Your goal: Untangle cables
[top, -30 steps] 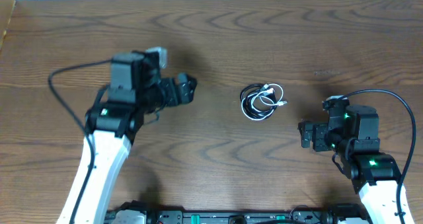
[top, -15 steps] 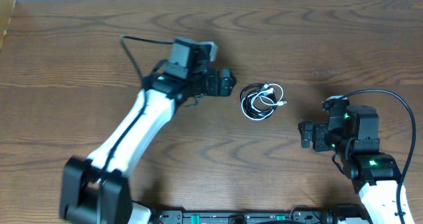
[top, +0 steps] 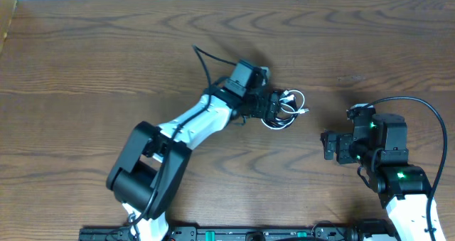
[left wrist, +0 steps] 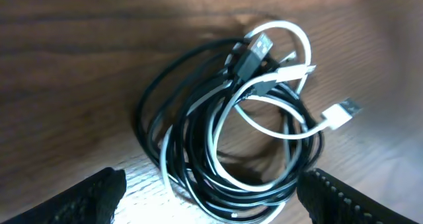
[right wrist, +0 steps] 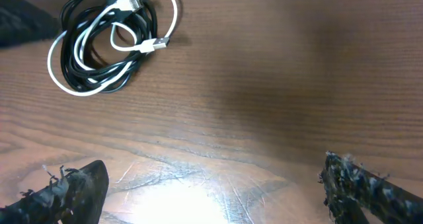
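Note:
The cables lie coiled in one tangled bundle on the wooden table, black cords with one white cord looped through. My left gripper is open at the bundle's left edge. In the left wrist view the bundle fills the frame between my two open fingers, with plug ends at the top and right. My right gripper is open and empty, to the right of and nearer than the bundle. The bundle shows at the upper left of the right wrist view, well away from the right fingers.
The wooden table stretches around the bundle. The thick black cable of the left arm arcs behind its wrist. The right arm's cable loops at the far right.
My left arm has swung from the left side of the table to the right until its open gripper reached the cable bundle. The right arm has not moved.

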You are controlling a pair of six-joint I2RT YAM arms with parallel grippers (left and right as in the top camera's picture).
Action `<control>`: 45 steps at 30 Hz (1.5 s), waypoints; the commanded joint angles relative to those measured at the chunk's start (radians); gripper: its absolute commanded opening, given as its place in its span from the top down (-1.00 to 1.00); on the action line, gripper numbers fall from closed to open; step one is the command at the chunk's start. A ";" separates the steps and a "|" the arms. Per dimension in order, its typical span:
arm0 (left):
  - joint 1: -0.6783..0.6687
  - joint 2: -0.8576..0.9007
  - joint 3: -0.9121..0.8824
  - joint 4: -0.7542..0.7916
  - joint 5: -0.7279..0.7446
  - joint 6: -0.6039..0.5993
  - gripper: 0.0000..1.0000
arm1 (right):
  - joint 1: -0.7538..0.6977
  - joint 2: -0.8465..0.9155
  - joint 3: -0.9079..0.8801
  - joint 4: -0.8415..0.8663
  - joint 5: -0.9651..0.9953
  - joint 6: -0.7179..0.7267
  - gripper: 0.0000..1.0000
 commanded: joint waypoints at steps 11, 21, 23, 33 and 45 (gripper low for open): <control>-0.157 0.077 0.010 -0.049 -0.230 0.007 0.41 | -0.006 0.000 0.019 -0.005 -0.010 -0.018 -0.99; -0.154 0.058 0.010 -0.319 -0.231 0.048 0.85 | -0.006 0.000 0.019 -0.005 -0.050 -0.018 -0.99; -0.154 0.048 0.010 -0.360 -0.231 0.091 0.85 | -0.006 0.000 0.019 -0.005 -0.093 -0.018 -0.98; -0.154 -0.069 0.010 -0.399 0.010 0.228 0.85 | -0.006 0.000 0.019 0.005 -0.294 -0.018 -0.99; -0.155 -0.117 0.010 -0.401 0.156 0.274 0.85 | -0.006 0.051 0.018 0.040 -0.273 0.023 -0.99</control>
